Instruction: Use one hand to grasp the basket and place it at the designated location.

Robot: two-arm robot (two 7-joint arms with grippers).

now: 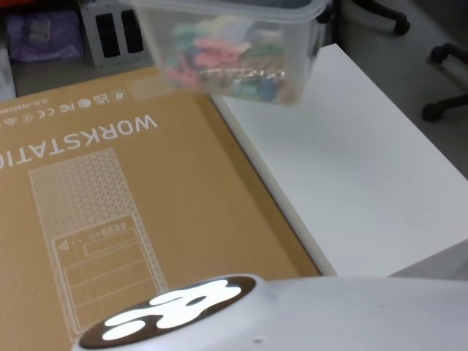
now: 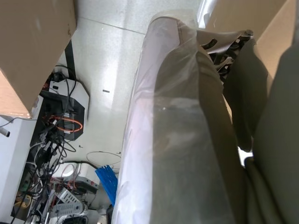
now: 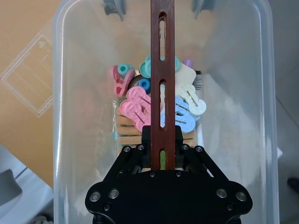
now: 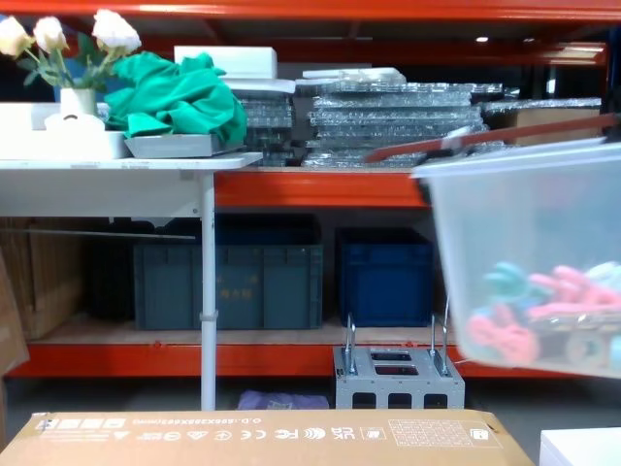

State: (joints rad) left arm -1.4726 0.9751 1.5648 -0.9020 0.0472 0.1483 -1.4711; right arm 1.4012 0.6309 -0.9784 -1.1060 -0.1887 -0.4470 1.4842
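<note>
Where the big cardboard box (image 1: 183,219) lies flat beside the white bench (image 1: 351,183), its printing reads "WORKSTATIO" (the rest is cut off at the edge, and the letters sit upside down in the head view), with FC and CE marks in a row along its far edge. The basket (image 1: 157,36) hangs in the air over the far end of the seam between box and bench, clear of both. Its long axis runs roughly side to side across the robot's front, and the dark red-brown slotted handle (image 3: 162,56) follows that axis. It is a translucent whitish tub with a rounded rim, holding small pastel plastic pieces (image 3: 138,105) in pink, teal, blue and cream. The right end effector (image 3: 162,142) is pinched on the handle from above.
</note>
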